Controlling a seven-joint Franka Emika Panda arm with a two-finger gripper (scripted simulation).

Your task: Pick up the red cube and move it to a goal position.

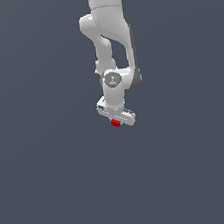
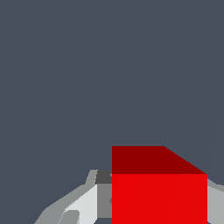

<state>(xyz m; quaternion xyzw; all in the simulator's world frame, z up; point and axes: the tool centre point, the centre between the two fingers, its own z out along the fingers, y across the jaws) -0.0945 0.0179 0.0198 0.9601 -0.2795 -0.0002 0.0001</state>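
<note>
The red cube (image 1: pixel 116 123) is a tiny bright red block at the lower edge of my white gripper (image 1: pixel 116 119), seen from above in the exterior view. In the wrist view the red cube (image 2: pixel 159 188) fills the space between my grey-white fingers (image 2: pixel 89 201), which press against its sides. The gripper is shut on the cube. The fingertips themselves are hidden by the hand in the exterior view. No goal marker shows in either view.
The white arm (image 1: pixel 109 39) reaches in from the top middle of the exterior view. A plain dark grey-blue surface (image 1: pixel 48 182) spreads around it on all sides.
</note>
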